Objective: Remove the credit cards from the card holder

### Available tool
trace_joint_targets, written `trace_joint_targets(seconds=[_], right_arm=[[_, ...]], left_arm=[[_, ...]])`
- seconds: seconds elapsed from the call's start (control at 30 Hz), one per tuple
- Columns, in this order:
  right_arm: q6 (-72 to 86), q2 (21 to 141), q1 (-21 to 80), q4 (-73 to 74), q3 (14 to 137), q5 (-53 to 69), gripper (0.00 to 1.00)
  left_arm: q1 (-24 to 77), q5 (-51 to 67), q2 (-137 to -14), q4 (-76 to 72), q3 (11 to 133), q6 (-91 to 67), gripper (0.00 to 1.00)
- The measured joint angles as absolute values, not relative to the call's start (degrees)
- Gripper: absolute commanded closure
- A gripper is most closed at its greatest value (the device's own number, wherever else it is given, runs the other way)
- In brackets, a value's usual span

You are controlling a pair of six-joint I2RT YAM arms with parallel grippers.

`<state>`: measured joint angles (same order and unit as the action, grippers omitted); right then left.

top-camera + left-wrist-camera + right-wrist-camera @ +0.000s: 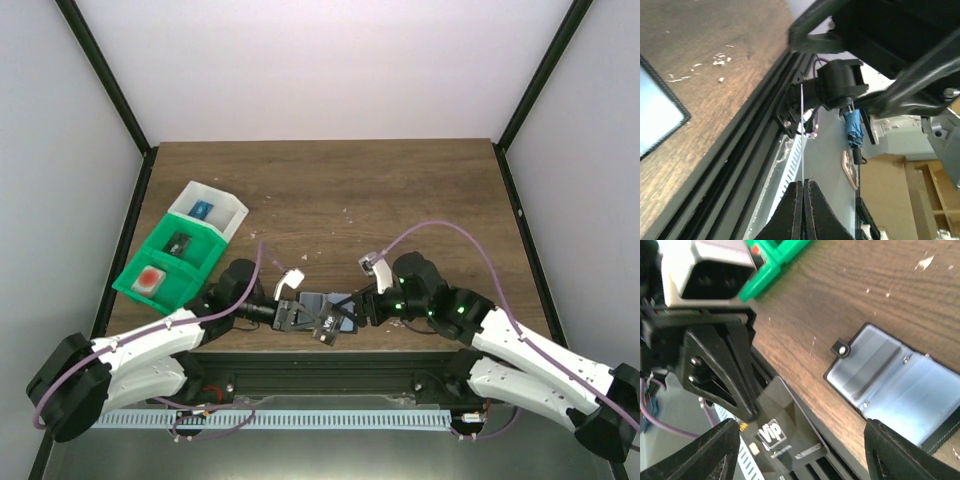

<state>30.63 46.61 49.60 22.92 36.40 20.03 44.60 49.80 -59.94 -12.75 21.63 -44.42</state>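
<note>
Left gripper (803, 192): you have it pressed together on a black card (782, 440), seen edge-on from its wrist.
Card: marked "VIP", apart from the holder (890, 377), over the counter's (400, 190) front rail.
Holder: open on the counter, grey-blue panels up, near the front edge.
Right gripper (807, 450): spread wide above the holder; contact cannot be told.

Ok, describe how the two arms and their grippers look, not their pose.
The left arm and right arm have white shells with black joints and wrists. A purple cable loops along each. Small green lights glow near the right wrist. The left gripper and right gripper have black, tapering fingers.
</note>
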Motion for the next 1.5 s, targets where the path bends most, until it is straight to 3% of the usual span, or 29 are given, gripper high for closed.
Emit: trace_joint_targets(seconds=[0.07,0.17,0.37,0.4,0.6,0.9,1.13,1.3,1.37,1.5], right_arm=[[30.09,47.16,49.58,24.4,36.4,21.56,0.34],[29.23,48.62,49.56,24.95,36.38,25.36,0.48],[29.56,48.49,49.56,20.82,35.92,34.98,0.95],[29.54,48.25,49.56,20.14,35.7,35.83,0.99],[32.58,46.24,49.23,14.48,34.37,38.54,1.0],[50.65,42.7,49.23,-7.44,22.44,35.68,1.0],[59.83,42.41,49.23,-19.16,22.44,27.66,1.0],[63.86,42.96,49.23,-22.11,22.52,22.52,1.0],[64.4,43.92,49.23,-22.04,22.85,21.34,1.0],[65.49,45.71,49.23,-21.91,23.42,19.92,1.0]], left_arm=[[44.6,51.7,-59.92,-13.5,21.63,-44.16,1.0],[44.6,54.02,-59.42,-14.66,21.63,-44.1,1.0],[44.6,56.23,-58.37,-17.12,21.56,-44.58,0.99],[44.6,56.58,-58.26,-17.61,21.54,-44.8,0.89],[44.45,54.76,-56.95,-18.52,21.52,-47.03,0.44],[43.27,44.36,-49.78,-29.87,18.85,-60.38,0.33],[43.2,36.82,-46.7,-37.06,13.85,-68.49,0.34],[43.2,34.5,-46.22,-41.47,10.66,-72.38,0.41],[43.2,34.09,-46.28,-42.5,10.35,-73.47,0.51],[43.13,33.58,-46.7,-45.19,10.33,-75.07,0.86]])
